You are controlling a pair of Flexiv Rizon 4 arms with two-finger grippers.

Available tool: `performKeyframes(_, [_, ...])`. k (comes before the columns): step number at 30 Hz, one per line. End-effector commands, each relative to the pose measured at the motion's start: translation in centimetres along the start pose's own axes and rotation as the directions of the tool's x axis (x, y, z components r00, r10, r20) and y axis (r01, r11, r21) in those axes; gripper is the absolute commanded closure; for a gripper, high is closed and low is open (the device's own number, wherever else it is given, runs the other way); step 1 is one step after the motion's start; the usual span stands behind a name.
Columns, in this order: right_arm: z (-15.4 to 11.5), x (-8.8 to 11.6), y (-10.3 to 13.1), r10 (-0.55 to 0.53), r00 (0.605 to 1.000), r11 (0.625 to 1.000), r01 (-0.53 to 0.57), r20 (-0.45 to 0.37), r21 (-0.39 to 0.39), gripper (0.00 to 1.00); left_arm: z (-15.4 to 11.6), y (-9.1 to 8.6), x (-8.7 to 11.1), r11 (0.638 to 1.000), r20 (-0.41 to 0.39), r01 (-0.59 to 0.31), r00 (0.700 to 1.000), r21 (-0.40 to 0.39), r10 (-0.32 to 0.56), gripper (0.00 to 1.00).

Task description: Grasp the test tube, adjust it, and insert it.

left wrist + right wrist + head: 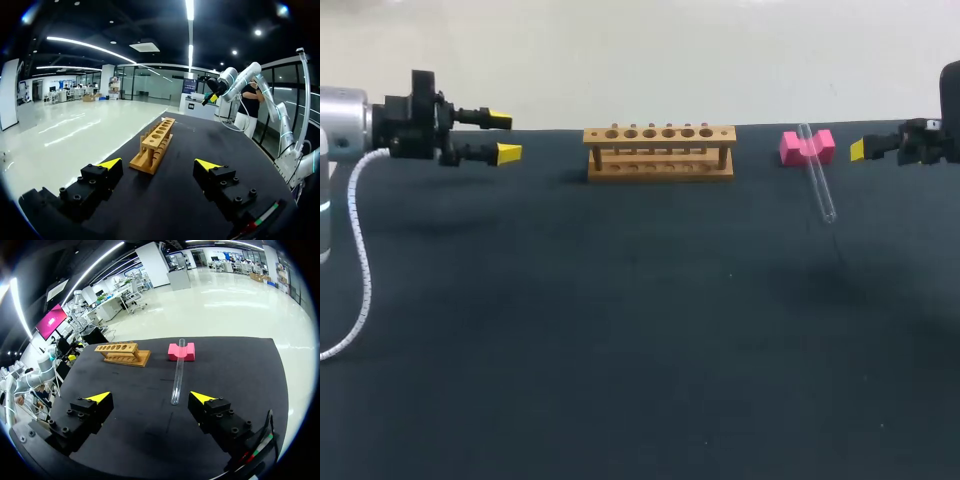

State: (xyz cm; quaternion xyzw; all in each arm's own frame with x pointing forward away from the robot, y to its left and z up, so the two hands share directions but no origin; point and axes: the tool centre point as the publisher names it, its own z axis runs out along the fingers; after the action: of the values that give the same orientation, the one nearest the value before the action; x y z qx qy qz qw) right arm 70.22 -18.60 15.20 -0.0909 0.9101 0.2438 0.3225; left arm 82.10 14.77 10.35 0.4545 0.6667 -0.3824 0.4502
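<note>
A clear glass test tube [817, 178] lies with its far end propped in the notch of a pink block [807, 147] and its near end on the black table. A wooden rack [660, 152] with a row of holes stands at the back middle. My right gripper [857, 150] hovers open just right of the pink block; in its wrist view the test tube [177, 374] and the pink block [181, 351] lie ahead of the right gripper [150, 397], nothing between the fingers. My left gripper [502, 137] hangs open at the far left, facing the rack [154, 144], with the left gripper [158, 164] empty.
The black table [620, 340] stretches wide in front of the rack. A white coiled cable [360, 260] hangs from my left arm at the left edge.
</note>
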Motion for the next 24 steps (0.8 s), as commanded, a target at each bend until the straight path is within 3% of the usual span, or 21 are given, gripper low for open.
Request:
performKeyframes(1, [-0.06,-0.13,0.01,0.0,1.0,1.0,0.0,-0.007,0.001,0.0,-0.04,-0.46,0.03,1.0,0.003,-0.003,1.0,-0.011,0.003,0.0])
performKeyframes(24, [0.09,-0.1,-0.06,-0.001,1.0,1.0,0.002,-0.009,0.021,0.0,-0.04,-0.46,0.03,1.0,0.003,-0.003,1.0,-0.011,0.003,0.0])
